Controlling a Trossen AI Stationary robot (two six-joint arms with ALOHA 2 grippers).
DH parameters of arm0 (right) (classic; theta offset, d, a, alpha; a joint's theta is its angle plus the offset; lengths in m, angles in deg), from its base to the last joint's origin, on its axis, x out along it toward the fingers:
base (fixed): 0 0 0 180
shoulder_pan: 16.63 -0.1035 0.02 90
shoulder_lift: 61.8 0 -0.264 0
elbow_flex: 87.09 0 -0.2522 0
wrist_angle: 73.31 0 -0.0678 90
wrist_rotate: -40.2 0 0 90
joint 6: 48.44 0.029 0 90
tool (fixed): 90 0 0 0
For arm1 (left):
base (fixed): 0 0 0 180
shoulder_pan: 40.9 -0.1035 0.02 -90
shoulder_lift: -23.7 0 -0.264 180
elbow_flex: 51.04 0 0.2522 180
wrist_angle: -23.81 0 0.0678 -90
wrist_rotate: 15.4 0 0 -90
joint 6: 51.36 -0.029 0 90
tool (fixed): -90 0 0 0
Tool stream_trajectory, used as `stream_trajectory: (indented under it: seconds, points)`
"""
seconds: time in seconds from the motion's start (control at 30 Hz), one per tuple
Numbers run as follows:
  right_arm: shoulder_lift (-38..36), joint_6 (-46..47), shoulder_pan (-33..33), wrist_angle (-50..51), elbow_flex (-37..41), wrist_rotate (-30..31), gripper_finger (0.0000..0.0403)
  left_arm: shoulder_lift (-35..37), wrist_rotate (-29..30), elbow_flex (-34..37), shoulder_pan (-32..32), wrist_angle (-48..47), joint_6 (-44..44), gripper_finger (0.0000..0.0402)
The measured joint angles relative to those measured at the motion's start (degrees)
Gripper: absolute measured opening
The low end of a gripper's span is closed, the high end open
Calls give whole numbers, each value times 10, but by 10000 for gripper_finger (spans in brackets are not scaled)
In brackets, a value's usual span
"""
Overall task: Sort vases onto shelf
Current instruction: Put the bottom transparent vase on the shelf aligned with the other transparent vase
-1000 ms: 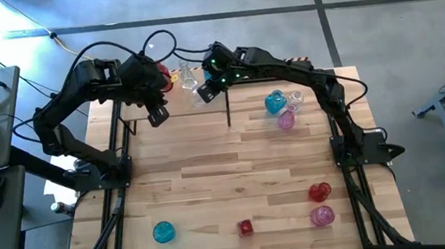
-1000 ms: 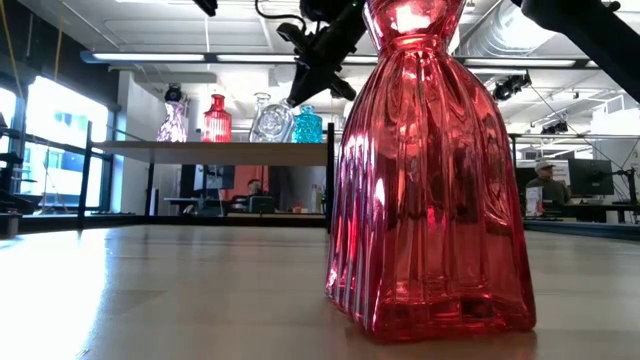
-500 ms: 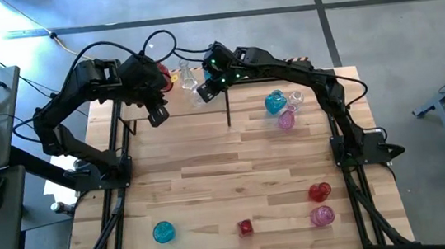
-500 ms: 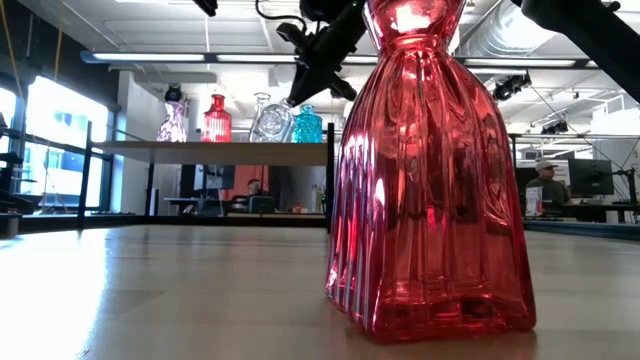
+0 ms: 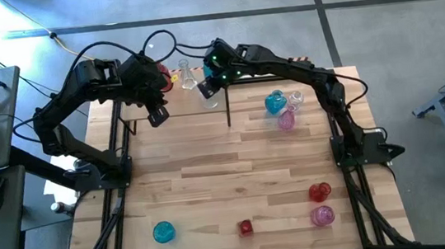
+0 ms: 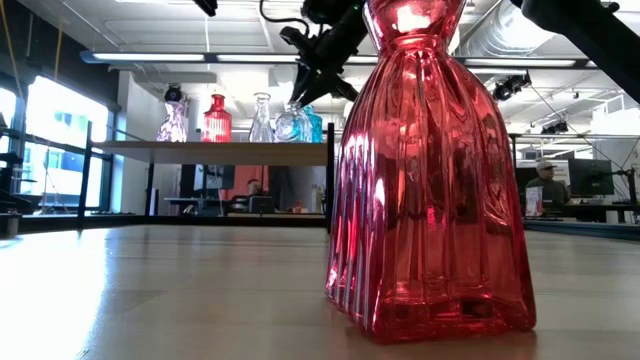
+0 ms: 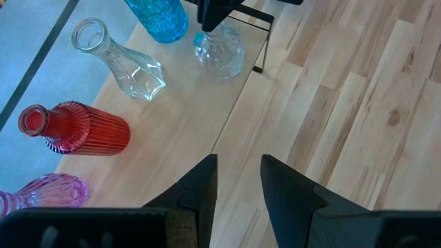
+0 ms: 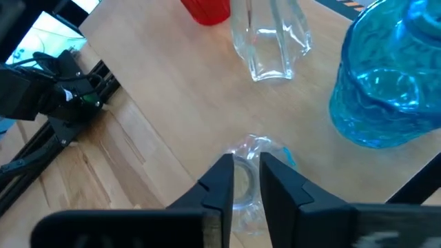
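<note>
The shelf (image 7: 186,117) stands at the table's far left. On it stand a pink vase (image 7: 41,193), a red vase (image 7: 76,127), a tall clear vase (image 7: 124,62) and a teal vase (image 7: 162,17). A round clear vase (image 7: 220,52) stands near the shelf's right edge. My right gripper (image 8: 247,162) is opening at it, seen in the high view as well (image 5: 209,87). My left gripper (image 7: 238,160) hangs above the shelf's near edge (image 5: 158,115), fingers a little apart and holding nothing. My right gripper has let go of the round clear vase's neck (image 8: 247,153), its two fingers slightly apart. The fingers slant down at it from the table's right. The vase stands upright with its base (image 6: 293,135) on the shelf, just in front of the teal vase.
More vases stand on the tabletop. A teal one (image 5: 274,102) and a pink one (image 5: 287,119) are at the far right. At the near edge are a red (image 5: 319,190), a pink (image 5: 321,215), a small red (image 5: 245,227) and a teal one (image 5: 163,231). A person (image 6: 545,185) sits beyond the table.
The round clear vase was tilted in my right gripper. It now stands upright on the shelf, shifted a little toward the shelf's right edge and the teal vase. The tall clear vase behind it now shows.
</note>
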Motion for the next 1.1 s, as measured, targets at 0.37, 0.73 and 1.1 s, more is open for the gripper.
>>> stream_trajectory:
  seconds: [0.37, 0.73, 1.1]
  points:
    - [0, 13, 6, -15, -14, -12, 55, 0, 0, 0, 0, 0, 0, 104]
    - [-1, 9, 3, 122, -45, -17, 55, 0, 0, 0, 0, -7, 0, 104]
    - [2, 8, -16, 106, -36, 44, 55, 0, 0, 0, 0, -7, 0, 104]
